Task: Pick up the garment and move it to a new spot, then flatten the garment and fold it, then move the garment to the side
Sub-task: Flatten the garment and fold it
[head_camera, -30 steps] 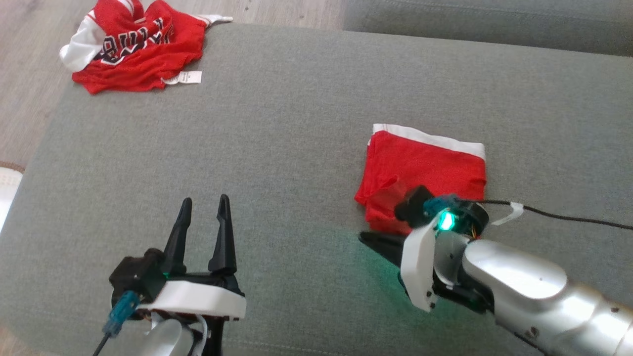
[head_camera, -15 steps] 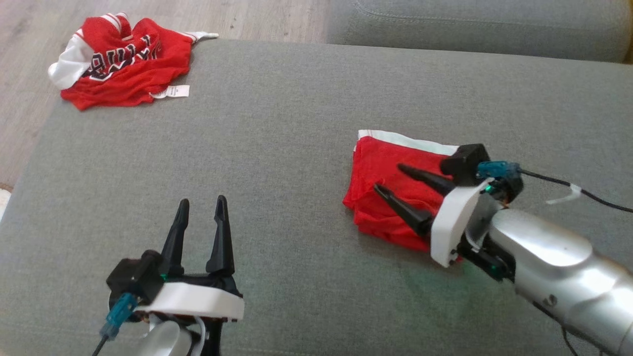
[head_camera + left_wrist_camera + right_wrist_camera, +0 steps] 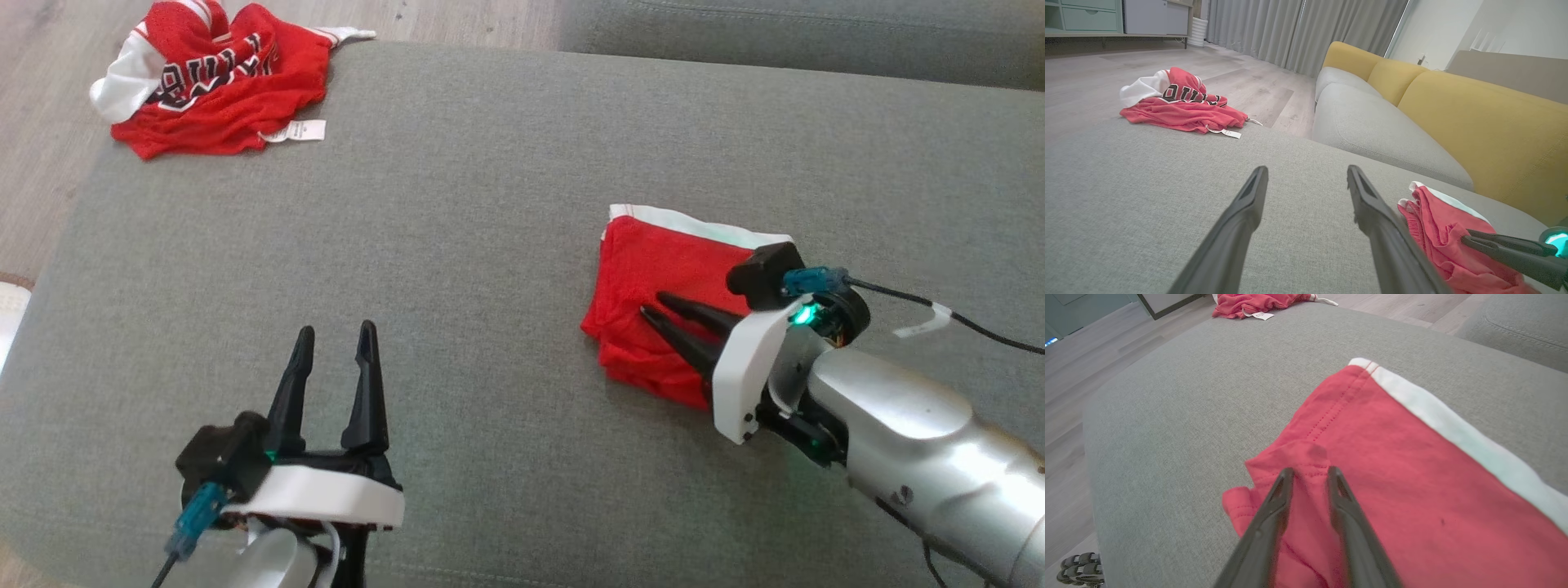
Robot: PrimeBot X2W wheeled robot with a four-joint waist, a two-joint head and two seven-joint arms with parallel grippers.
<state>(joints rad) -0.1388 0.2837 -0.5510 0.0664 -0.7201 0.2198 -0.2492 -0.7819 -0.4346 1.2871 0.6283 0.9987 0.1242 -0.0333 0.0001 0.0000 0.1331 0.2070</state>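
Folded red garment (image 3: 661, 261) on grey sofa cushion (image 3: 490, 204), right of centre. Right pincer (image 3: 653, 303) low over its near-left corner, jaws narrow, not closed; likely lining up pinch to straighten fold. Left pincer (image 3: 336, 328) wide, empty, parked clear. Crumpled red jersey (image 3: 212, 90) at far corner.

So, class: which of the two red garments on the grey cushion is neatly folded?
The plain red garment with a white band, at the right gripper; the lettered garment lies crumpled at the far corner.

I see the folded garment (image 3: 665, 269) as soft red cloth, the sofa seat (image 3: 457, 245) rough matt grey weave, my lower-right forearm (image 3: 898, 433) glossy silver.
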